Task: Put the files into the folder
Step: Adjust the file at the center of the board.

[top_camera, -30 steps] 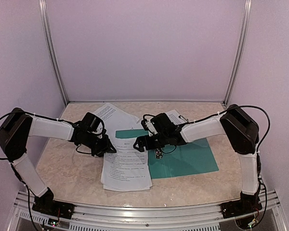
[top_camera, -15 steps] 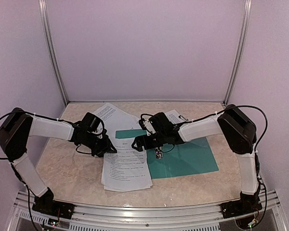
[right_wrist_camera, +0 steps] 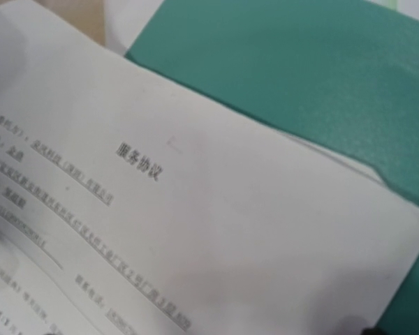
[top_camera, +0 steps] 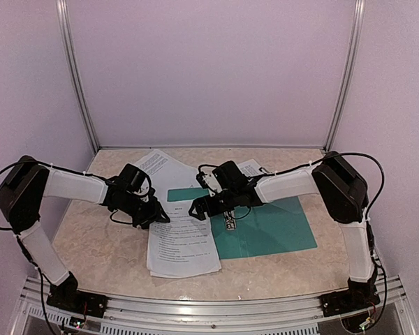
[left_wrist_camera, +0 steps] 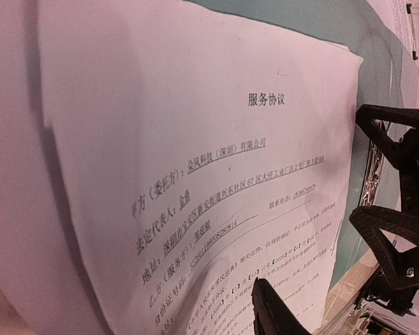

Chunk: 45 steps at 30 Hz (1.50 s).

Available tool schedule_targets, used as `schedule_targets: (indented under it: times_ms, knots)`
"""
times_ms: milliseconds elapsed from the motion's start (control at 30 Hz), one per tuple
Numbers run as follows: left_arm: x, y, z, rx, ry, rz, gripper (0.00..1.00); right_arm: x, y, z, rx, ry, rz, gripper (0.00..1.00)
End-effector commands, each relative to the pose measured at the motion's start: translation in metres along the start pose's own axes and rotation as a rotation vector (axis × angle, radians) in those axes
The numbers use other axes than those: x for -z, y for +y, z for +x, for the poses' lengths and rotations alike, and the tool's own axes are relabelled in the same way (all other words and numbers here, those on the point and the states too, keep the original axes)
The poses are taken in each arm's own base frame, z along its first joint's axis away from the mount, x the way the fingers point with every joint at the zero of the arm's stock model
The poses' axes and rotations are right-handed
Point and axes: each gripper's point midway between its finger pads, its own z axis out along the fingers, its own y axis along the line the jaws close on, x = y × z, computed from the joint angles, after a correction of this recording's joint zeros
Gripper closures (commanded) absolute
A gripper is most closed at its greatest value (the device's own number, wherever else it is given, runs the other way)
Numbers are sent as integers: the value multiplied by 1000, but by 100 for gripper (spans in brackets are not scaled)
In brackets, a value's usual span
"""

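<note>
By the files (top_camera: 184,248), right jaws gape wide, empty (left jaws: cannot tell).

We see the files (top_camera: 183,246) stacked at lower center, overlapping the left edge of the teal folder (top_camera: 276,230), which lies flat to the right. The left gripper (top_camera: 158,217) is at the stack's upper left edge and the right gripper (top_camera: 197,209) is over its top. Loose sheets (top_camera: 160,165) lie behind.
</note>
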Motion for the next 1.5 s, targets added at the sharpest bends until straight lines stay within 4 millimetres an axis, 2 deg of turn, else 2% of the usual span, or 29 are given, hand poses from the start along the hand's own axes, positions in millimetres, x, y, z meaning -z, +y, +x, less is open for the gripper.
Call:
schedule_targets:
  times_ms: [0,567,767,867,1000,1167,1467]
  knots:
    - [-3,5,2,-5,21,-15,63,-12,-1,20,17,74,-4,8]
    - [-4,4,-1,0,14,-16,63,-11,10,17,36,65,-62,8]
    - [0,9,-4,25,-8,-52,68,5,1,9,34,34,21,7]
    - [4,10,-5,31,-21,-67,72,14,0,1,49,19,48,7]
    - [6,12,-5,35,-26,-78,72,25,4,-4,56,13,49,6]
    - [9,11,-8,44,-42,-75,70,43,19,9,55,10,27,6]
    - [9,7,-11,52,-51,-64,67,57,53,74,55,90,0,7]
